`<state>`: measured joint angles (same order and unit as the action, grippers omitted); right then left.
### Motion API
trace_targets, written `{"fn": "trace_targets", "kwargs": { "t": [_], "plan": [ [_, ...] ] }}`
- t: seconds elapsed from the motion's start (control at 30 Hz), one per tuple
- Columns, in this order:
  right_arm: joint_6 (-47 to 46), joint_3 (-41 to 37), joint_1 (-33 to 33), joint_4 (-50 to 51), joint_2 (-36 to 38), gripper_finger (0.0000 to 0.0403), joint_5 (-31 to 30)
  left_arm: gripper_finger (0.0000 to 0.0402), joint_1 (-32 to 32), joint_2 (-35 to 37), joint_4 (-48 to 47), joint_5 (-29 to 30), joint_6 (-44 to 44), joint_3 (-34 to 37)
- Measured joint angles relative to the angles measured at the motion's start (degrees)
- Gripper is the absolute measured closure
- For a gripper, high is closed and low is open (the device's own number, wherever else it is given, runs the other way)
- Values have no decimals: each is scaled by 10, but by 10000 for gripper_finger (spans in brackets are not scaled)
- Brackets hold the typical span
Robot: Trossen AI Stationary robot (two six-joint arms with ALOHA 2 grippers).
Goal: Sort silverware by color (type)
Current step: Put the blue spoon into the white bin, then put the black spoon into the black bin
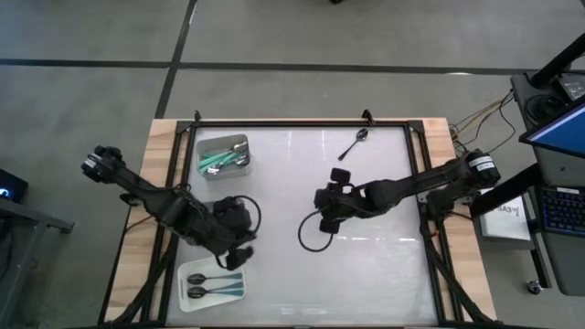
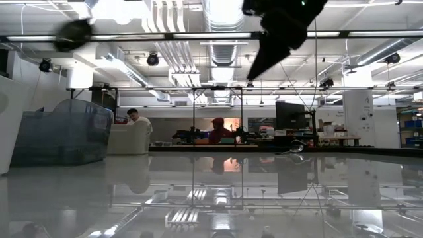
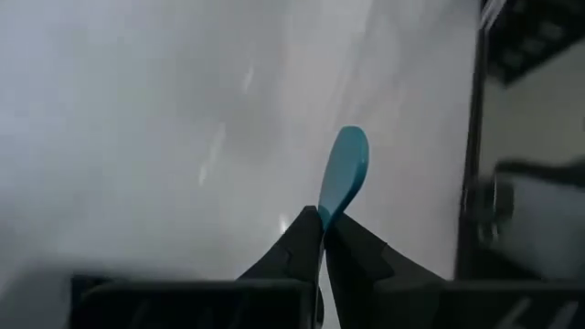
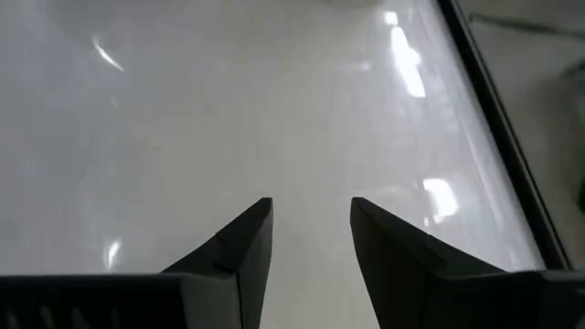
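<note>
Beside the white tray [image 1: 185, 274]: left gripper [image 3: 322, 239] clamped on a teal-handled spoon [image 3: 344, 174] | right gripper [image 4: 311, 239] over bare table centre, jaws apart, holding nothing | silver spoon [image 1: 354, 143] far across the table | teal spoons [image 1: 218, 162] in grey tray [image 1: 239, 142] beyond.

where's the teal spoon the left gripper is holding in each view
High view: not visible, hidden under the left gripper beside the white tray.
Low view: its dark bowl shows blurred at the upper left.
Left wrist view: teal spoon sticks out between the shut fingertips.
Right wrist view: not in it.
Shared landmark: the white table, also seen in the left wrist view.
</note>
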<state>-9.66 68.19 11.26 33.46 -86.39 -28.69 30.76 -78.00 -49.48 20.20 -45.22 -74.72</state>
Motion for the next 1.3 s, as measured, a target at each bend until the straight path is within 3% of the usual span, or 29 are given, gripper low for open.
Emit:
{"fn": "trace_targets", "kwargs": {
  "t": [0.17,0.43,0.67,0.8,1.13,1.2,1.3],
  "plan": [
    [-41,-33,-19,23,0,260,-14,401,20,-5,-135,-87,-98,-17],
    [-73,-84,-77,24,0,261,-63,402,53,-6,-134,-227,-159,45],
    [-17,-101,-161,25,0,265,-94,402,54,-15,-125,-244,-161,90],
    [9,-107,-212,37,0,266,-88,399,54,-36,-124,-293,-162,100],
    [97,-108,-303,35,0,266,-86,342,51,-85,-121,-315,-113,67],
    [111,-108,-330,31,-2,266,-64,330,46,-89,-121,-309,-77,49],
    [140,-108,-389,20,-11,266,29,315,39,-93,-121,-258,-24,21]
  ]
}}
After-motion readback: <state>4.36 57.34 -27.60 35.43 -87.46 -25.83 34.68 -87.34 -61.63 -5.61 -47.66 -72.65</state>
